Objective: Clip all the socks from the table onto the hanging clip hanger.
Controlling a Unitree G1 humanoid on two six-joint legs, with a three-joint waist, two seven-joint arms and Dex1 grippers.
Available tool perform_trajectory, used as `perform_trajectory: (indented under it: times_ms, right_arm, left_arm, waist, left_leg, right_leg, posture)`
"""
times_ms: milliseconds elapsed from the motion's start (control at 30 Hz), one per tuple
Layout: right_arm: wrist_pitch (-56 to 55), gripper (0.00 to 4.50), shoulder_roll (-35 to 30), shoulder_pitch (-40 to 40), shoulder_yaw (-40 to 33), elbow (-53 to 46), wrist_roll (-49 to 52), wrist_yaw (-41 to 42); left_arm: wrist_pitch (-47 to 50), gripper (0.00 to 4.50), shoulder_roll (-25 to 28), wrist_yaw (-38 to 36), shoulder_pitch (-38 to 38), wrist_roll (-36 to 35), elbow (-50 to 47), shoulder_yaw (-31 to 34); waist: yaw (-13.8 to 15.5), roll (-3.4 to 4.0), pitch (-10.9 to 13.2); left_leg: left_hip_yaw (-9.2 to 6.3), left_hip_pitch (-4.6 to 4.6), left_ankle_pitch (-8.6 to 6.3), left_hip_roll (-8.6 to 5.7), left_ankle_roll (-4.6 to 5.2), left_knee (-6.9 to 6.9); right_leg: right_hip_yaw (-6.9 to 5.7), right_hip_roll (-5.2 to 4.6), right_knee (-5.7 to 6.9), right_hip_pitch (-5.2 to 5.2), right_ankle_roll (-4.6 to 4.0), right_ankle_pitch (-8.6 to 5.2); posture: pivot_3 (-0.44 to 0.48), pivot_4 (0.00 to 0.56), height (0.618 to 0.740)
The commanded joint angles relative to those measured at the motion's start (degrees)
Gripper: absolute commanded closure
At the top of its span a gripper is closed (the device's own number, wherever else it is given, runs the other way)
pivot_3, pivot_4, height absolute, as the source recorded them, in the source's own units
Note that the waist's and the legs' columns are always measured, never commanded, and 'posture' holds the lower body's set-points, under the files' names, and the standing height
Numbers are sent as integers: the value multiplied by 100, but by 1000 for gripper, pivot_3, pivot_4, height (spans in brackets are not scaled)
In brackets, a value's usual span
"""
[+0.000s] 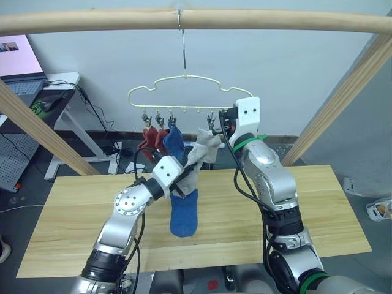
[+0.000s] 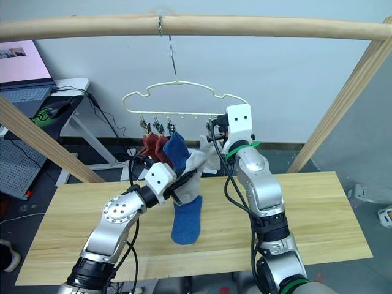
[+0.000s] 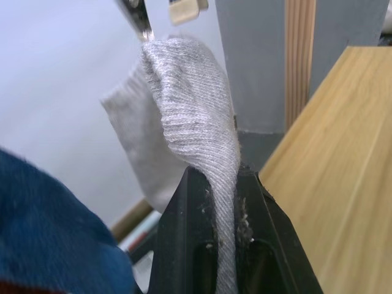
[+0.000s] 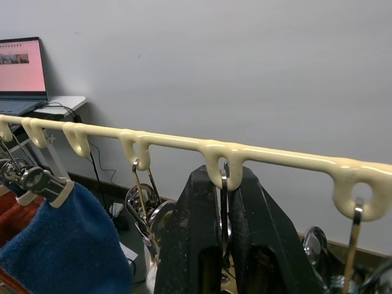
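Observation:
The cream clip hanger (image 1: 184,92) hangs by its hook from a wooden beam. Two rust red socks (image 1: 150,139) and a blue sock (image 1: 173,142) hang from its left clips. My left gripper (image 1: 182,182) is shut on a light grey sock (image 3: 190,104), holding it up just below the clips right of the blue sock. My right gripper (image 4: 223,174) is shut on a silvery metal clip (image 4: 224,202) under the hanger bar, right above that grey sock. Another blue sock (image 1: 184,217) lies on the table (image 1: 318,208) below my left gripper.
The round wooden beam (image 1: 275,21) spans overhead, with slanted wooden posts at the left (image 1: 37,128) and right (image 1: 343,98). A laptop (image 1: 21,67) sits on a side desk at the far left. A shoe (image 1: 380,209) lies on the floor at the far left.

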Motion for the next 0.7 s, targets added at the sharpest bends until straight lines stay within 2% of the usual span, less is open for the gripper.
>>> perform_trajectory:
  times_ms: [33,367,533,700]
  right_arm:
    - [56,4500,54,-126,73,-555,73,-14]
    - [326,4500,142,-265,13,-646,136,-29]
    - [372,4500,166,-298,2,-635,145,-17]
    - [431,4500,171,-292,23,-657,147,6]
  left_arm:
    - [-323,4472,-191,177,-230,202,143,-180]
    - [-816,4472,-621,519,-973,797,1038,-600]
    - [-843,4472,-844,719,-1199,931,1411,-653]
    - [-909,4472,-872,869,-1389,1028,1701,-612]
  waist:
    - [-5,0,3]
    - [-36,-1,5]
    - [-50,-1,5]
    - [-57,-1,5]
  left_leg:
    - [2,0,0,-1,0,0]
    - [5,-19,0,-2,0,1]
    - [4,-81,2,-2,-1,11]
    - [4,-83,2,-4,-1,10]
  right_leg:
    - [-1,0,0,-1,0,0]
    - [-6,3,1,-21,2,0]
    - [-7,5,20,-92,5,4]
    - [-9,4,18,-91,5,4]
  posture:
    - [-124,213,740]
    - [-133,210,740]
    - [-140,207,740]
    - [-142,209,740]
